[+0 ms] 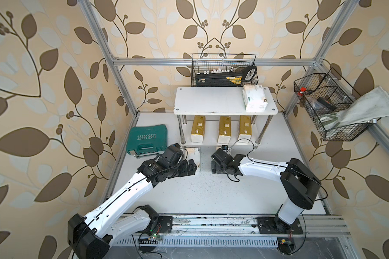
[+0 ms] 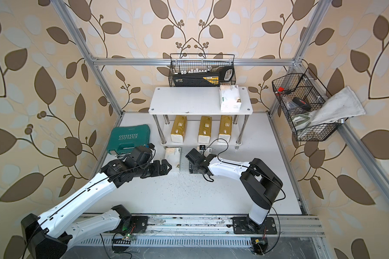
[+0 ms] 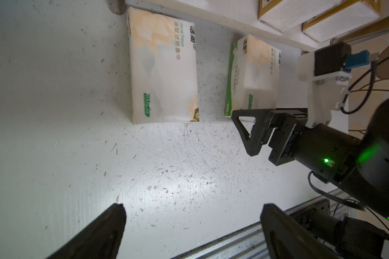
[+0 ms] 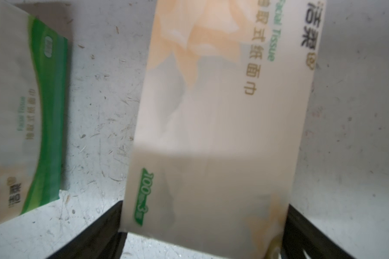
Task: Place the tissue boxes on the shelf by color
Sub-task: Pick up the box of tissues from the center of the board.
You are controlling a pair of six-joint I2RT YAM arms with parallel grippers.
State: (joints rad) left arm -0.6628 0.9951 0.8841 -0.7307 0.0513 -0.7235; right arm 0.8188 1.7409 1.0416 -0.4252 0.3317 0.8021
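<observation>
Left gripper (image 3: pixel 192 208): jaws wide, empty, before the front edge of the shelf (image 1: pixel 211 101).
Right gripper (image 4: pixel 204 203): we see wide jaws flanking the end of a white pack (image 4: pixel 222 112).
Room: white packs on table (image 3: pixel 54 112) before shelf.

Gold tissue boxes (image 1: pixel 225 127), green case (image 1: pixel 145 140)

Three gold tissue packs (image 1: pixel 225 127) shine in glossy film, their ends matt white. The white tissue pack (image 1: pixel 255 98) has soft, faintly glossy plastic wrap. Smooth white shelf boards (image 1: pixel 211 101) sit on polished chrome legs (image 1: pixel 182 131). The tabletop (image 3: pixel 76 112) is matt and scratched.
</observation>
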